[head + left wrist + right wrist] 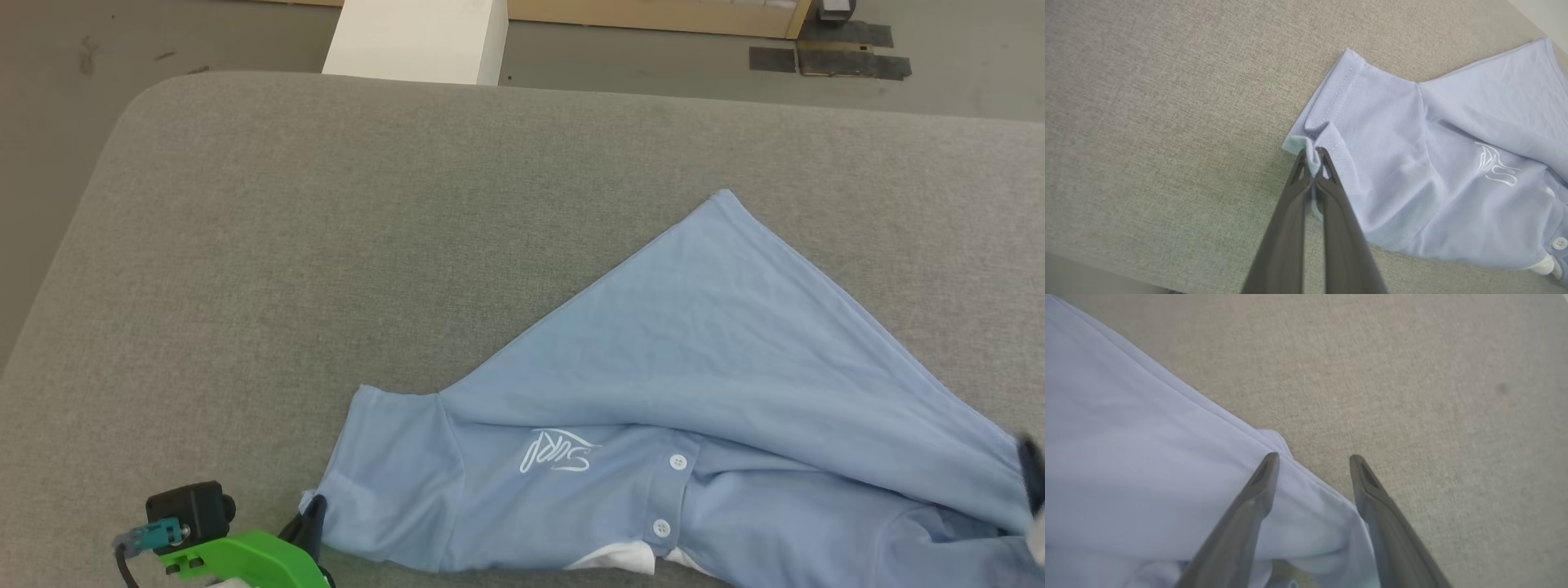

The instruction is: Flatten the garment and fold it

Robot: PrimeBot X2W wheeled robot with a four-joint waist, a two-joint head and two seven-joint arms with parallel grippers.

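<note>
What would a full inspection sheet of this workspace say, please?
Surface: grey fabric-covered table, rounded at the far left corner.
Job's things: light blue polo shirt, not flat; a large flap is folded diagonally over the body, with the logo and two buttons facing up.
Clutter: nothing seen.
Grippers: left gripper shut on the corner of the sleeve cuff; right gripper open at the shirt's edge, one finger over fabric and the other over bare table.
Cables: short dark cable at the left wrist camera.
Surroundings: grey floor, white box, wooden board, dark tape patches.
</note>
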